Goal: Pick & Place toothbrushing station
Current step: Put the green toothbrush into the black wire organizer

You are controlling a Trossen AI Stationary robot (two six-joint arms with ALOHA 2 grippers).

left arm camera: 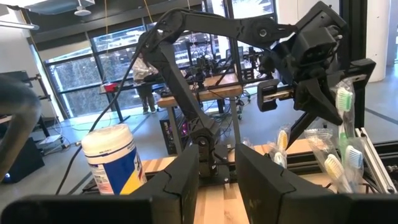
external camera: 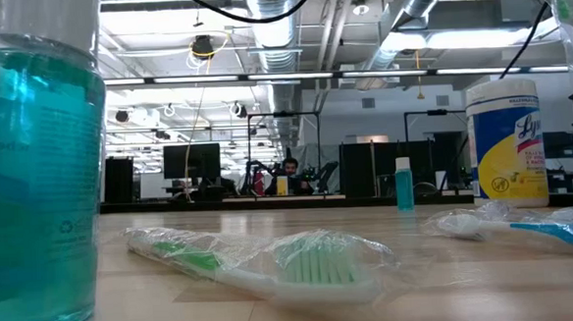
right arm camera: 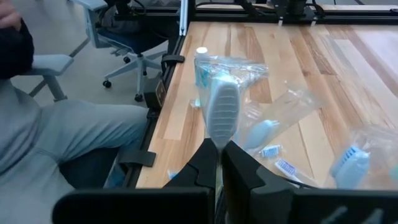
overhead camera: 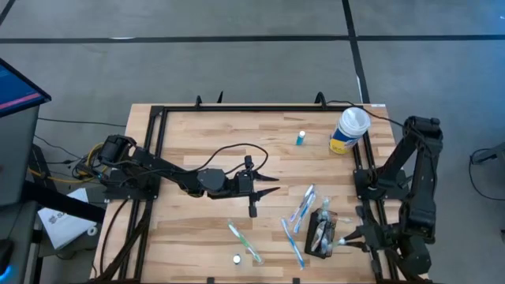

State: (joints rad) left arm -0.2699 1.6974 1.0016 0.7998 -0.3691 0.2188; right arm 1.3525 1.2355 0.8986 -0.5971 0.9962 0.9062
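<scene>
Your right end effector (right arm camera: pixel 219 152) is clenched on a wrapped toothbrush (right arm camera: pixel 222 115), head up, beside the black holder (overhead camera: pixel 322 233) near the table's (overhead camera: pixel 205 142) right front edge, likely for loading. Your left end effector (overhead camera: pixel 264 185) hovers mid-table, fingers parted, empty.

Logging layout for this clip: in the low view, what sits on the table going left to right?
Blue-green bottle → wrapped green toothbrush → small blue bottle far back → yellow wipes canister → wrapped blue toothbrush.
</scene>
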